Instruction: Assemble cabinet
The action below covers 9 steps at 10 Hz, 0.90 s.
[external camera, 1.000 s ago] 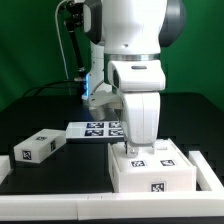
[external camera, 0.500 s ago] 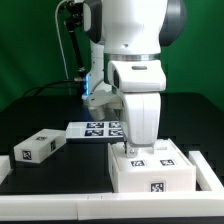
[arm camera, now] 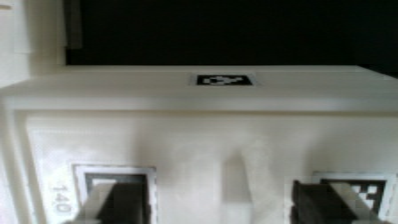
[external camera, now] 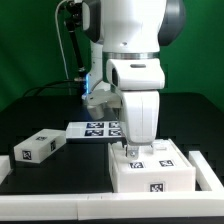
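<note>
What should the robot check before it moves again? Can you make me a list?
1. Gripper fingers spread apart: ok.
2. Gripper right over the cabinet: ok.
3. Fingers touching the cabinet: cannot tell.
4. Cabinet sitting flat on the table: ok.
5. Loose drawer block lying apart from the cabinet, at the exterior view's left: ok.
6. Marker board out of the gripper's way: ok.

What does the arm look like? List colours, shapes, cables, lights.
The arm has bulky, glossy white rounded shells with a dark grey joint band. Black cables run behind it. A blue light glows at the base. The fingers are dark grey.
</note>
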Available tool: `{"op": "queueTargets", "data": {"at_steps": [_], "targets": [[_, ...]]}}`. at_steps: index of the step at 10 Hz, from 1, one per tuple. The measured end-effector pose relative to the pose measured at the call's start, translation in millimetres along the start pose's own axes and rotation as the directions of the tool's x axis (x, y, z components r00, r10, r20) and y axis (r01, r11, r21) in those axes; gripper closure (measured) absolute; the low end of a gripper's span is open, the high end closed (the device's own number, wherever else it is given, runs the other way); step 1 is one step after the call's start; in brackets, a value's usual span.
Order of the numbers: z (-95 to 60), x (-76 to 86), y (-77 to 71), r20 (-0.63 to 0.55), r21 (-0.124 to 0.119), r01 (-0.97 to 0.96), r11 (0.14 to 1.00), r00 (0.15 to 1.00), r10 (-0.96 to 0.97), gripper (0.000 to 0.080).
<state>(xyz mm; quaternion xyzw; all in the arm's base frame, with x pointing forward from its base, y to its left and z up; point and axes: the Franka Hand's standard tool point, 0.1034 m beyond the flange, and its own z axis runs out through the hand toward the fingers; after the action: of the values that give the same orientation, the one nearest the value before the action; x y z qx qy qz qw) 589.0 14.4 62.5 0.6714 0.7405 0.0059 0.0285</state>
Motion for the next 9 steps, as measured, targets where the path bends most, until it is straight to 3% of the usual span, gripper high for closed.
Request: {"op": "queueTargets", "data": {"at_steps": [2, 3, 4, 7, 8, 9], "targets": [[-2.5, -2.1, 0.5, 0.001, -0.005, -0.003, 1.000, 1.000, 0.003, 0.0139], [-4.9, -3.6, -0.6, 0.001, -0.014, -0.007, 1.000, 1.000, 0.007, 0.0139], [-9.7, -6.0, -5.8, 0.002, -0.032, -0.013, 0.999, 1.000, 0.013, 0.0032], [-37.2, -16.9, -50.8, -0.009, -0.145, -0.125, 0.982, 0.992, 0.125, 0.0002], [-40.4, -14.2, -71.4, -0.024, -0.161, -0.183, 0.970, 0.983, 0.181, 0.0002], [-36.5, -7.2, -88.0, -0.042, -0.147, -0.268, 0.952, 0.963, 0.265, 0.0002]]}}
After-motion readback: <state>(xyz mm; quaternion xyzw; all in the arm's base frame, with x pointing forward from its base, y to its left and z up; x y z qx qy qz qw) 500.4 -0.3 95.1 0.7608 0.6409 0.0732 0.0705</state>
